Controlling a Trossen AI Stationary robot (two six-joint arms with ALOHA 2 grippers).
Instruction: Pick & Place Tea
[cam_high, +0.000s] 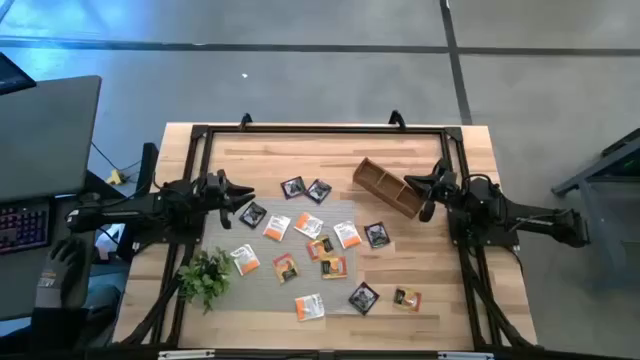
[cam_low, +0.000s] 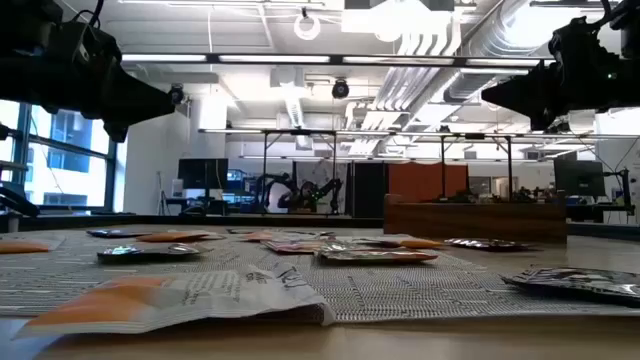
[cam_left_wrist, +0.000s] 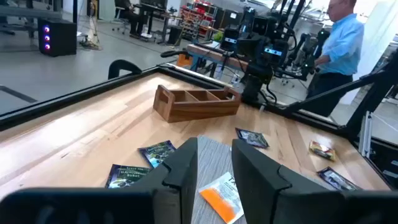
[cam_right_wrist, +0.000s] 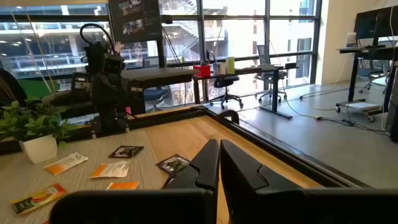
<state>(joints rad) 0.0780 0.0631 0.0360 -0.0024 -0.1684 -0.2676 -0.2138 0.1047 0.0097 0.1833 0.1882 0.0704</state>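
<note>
Several small tea sachets, some black (cam_high: 293, 187) and some orange-and-white (cam_high: 277, 228), lie flat and scattered on a grey woven mat (cam_high: 260, 290); two lie on the bare wood right of the mat. My left gripper (cam_high: 245, 196) (cam_left_wrist: 214, 146) hovers open above the mat's far left corner, close to a black sachet (cam_high: 253, 214), with nothing between its fingers. My right gripper (cam_high: 424, 193) (cam_right_wrist: 219, 146) is shut and empty, raised beside the right end of a wooden box (cam_high: 388, 186).
The compartmented wooden box (cam_left_wrist: 196, 102) stands slantwise at the far right of the table. A small green plant (cam_high: 205, 275) sits at the mat's near left corner. A black frame (cam_high: 320, 128) runs around the table. A gloved hand (cam_high: 60, 275) shows left of the table.
</note>
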